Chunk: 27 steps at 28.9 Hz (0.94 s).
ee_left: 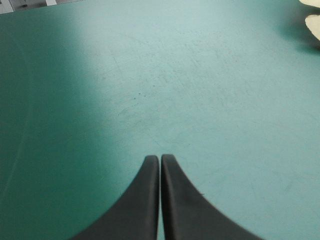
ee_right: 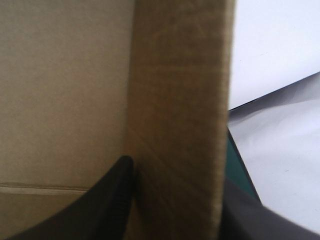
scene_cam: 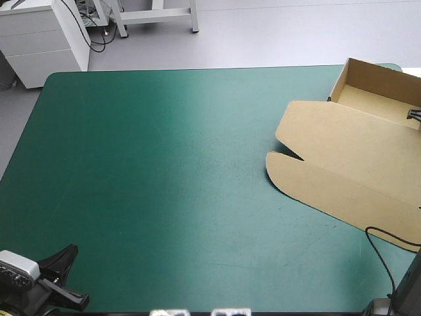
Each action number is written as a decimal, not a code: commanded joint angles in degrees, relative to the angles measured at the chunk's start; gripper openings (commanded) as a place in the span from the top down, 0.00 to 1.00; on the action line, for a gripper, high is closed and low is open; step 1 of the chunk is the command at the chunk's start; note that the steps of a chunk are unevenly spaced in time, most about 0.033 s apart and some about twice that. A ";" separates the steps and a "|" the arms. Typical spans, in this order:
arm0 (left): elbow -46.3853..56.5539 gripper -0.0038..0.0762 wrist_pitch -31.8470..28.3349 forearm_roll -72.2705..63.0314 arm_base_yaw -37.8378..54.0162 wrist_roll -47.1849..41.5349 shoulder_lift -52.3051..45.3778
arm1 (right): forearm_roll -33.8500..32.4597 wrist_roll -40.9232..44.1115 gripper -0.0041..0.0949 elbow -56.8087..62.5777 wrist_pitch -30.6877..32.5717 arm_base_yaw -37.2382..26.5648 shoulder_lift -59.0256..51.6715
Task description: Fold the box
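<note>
From where I stand, the brown board box (scene_cam: 342, 164), a cut sheet partly made up, sits at the far right of the teal-green table cover (scene_cam: 164, 184). Its open tray (scene_cam: 378, 82) with raised walls stands at the far right corner. The flat lid (scene_cam: 348, 138) lies spread from the tray toward the near side, its rounded flap ends pointing left toward the middle of the table. The right gripper (ee_right: 176, 172) is at the tray, a black finger on each side of an upright wall (ee_right: 180, 100), partly open and opening, with the board between them. The left gripper (ee_left: 160, 157) is pressed together into one point and holds nothing. It sits over bare cover at the near left corner, well apart from the box, with only a flap tip (ee_left: 312, 25) showing far ahead of it. So the box lies ahead and to the right of the left gripper, across the bare middle of the table, and its creases run roughly left to right, slanting nearer toward the right. I'd judge the right arm far the nearer and already on the work — any help from the left arm would call for a long reach to the flap ends first
</note>
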 commanded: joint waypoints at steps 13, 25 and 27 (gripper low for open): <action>-1.19 0.96 -3.90 -0.14 -0.47 -0.47 0.81 | 14.75 -3.00 0.60 -1.82 0.23 -0.32 -27.70; -1.19 0.96 -3.79 -0.14 -0.47 -0.47 0.81 | 32.50 -13.21 0.96 13.21 0.11 7.66 -48.86; -1.19 0.96 -3.79 -0.14 -0.47 -0.47 0.81 | 32.50 -15.19 0.96 18.58 -1.12 11.44 -52.15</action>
